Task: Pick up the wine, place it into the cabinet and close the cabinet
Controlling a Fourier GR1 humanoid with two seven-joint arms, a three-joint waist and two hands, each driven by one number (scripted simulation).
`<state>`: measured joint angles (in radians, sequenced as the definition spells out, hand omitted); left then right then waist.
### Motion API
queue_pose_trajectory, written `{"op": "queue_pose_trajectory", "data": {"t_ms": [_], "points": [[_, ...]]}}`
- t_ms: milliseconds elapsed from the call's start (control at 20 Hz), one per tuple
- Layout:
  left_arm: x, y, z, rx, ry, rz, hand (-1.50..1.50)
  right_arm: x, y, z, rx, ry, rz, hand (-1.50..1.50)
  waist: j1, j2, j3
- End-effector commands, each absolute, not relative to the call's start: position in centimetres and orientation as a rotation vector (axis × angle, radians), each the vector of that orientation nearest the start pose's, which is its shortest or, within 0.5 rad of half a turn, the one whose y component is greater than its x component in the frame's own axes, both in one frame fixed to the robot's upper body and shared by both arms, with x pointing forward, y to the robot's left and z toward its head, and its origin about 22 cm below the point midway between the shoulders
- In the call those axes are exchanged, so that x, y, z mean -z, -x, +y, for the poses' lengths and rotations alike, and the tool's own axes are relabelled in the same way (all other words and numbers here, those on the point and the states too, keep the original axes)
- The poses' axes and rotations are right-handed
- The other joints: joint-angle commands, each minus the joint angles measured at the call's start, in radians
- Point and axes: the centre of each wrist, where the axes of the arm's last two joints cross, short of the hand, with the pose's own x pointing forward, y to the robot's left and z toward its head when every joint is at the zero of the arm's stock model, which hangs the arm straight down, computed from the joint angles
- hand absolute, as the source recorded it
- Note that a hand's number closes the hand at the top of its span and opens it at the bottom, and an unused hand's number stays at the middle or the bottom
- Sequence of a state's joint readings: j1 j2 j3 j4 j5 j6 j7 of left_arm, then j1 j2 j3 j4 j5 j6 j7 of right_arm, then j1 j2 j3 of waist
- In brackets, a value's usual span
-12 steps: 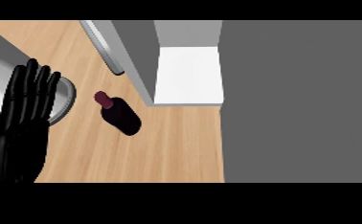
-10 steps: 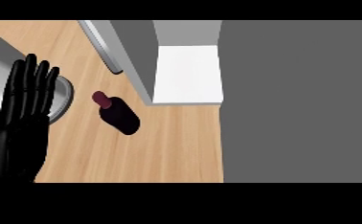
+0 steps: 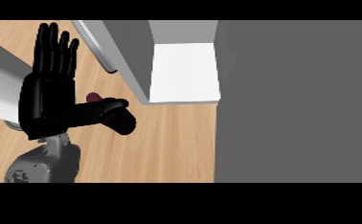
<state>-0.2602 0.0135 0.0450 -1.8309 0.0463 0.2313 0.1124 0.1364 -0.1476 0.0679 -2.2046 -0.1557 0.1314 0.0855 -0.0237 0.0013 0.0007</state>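
- The grey cabinet (image 3: 286, 98) filled the right side of the head view, its front face plain and unbroken from top to bottom.
- The wooden counter (image 3: 170, 146) took up the left and middle of the view, bare in the stretch in front of the cabinet.
- The cabinet's opening showed a white shelf (image 3: 185, 72) inside, bright against the grey walls around it.
- The cabinet door (image 3: 117, 50) stood swung open to the left of the shelf, seen edge-on as a grey slab with a pale strip along it.
- The left hand (image 3: 48, 98) rose from a grey forearm at the lower left, palm flat, its fingers (image 3: 55, 50) straight and spread upward, and its thumb (image 3: 99, 109) stuck out to the right.
- That hand was wide open and held nothing; the thumb lay across the wine in the view, but contact could not be judged.
- The wine (image 3: 121, 121), a dark bottle with a reddish cap, lay on the counter just right of the hand, near the door's foot, outside the cabinet.
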Motion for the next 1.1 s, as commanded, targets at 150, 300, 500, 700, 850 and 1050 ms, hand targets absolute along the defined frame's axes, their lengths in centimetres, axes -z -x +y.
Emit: {"op": "queue_pose_trajectory", "data": {"t_ms": [150,300,500,700,850,1050], "points": [[-13.0,-30.2,18.0,-0.284,0.036,-1.883,-1.50,-14.1,-15.4,-23.9,-0.211,-0.260,-1.920,-1.50,0.013,-0.002,-0.001],[-13.9,-29.9,16.2,-0.298,0.054,-1.901,-1.50,-15.1,-15.6,-25.1,-0.218,-0.254,-1.909,-1.50,0.017,-0.002,-0.001],[-12.5,-28.7,16.0,-0.284,0.045,-1.884,-1.50,-14.9,-13.7,-24.9,-0.224,-0.252,-1.905,-1.50,0.017,-0.003,-0.001],[-15.1,-28.9,15.7,-0.279,0.057,-1.874,-1.50,-15.8,-16.5,-25.1,-0.223,-0.244,-1.901,-1.50,0.023,-0.002,-0.001],[-12.9,-29.4,14.2,-0.298,0.025,-1.899,-1.50,-14.3,-16.2,-26.3,-0.233,-0.250,-1.919,-1.50,0.017,-0.002,0.000],[-13.3,-29.2,16.4,-0.298,0.026,-1.881,-1.50,-16.2,-15.3,-23.6,-0.245,-0.248,-1.923,-1.50,0.022,-0.002,-0.001]]}}
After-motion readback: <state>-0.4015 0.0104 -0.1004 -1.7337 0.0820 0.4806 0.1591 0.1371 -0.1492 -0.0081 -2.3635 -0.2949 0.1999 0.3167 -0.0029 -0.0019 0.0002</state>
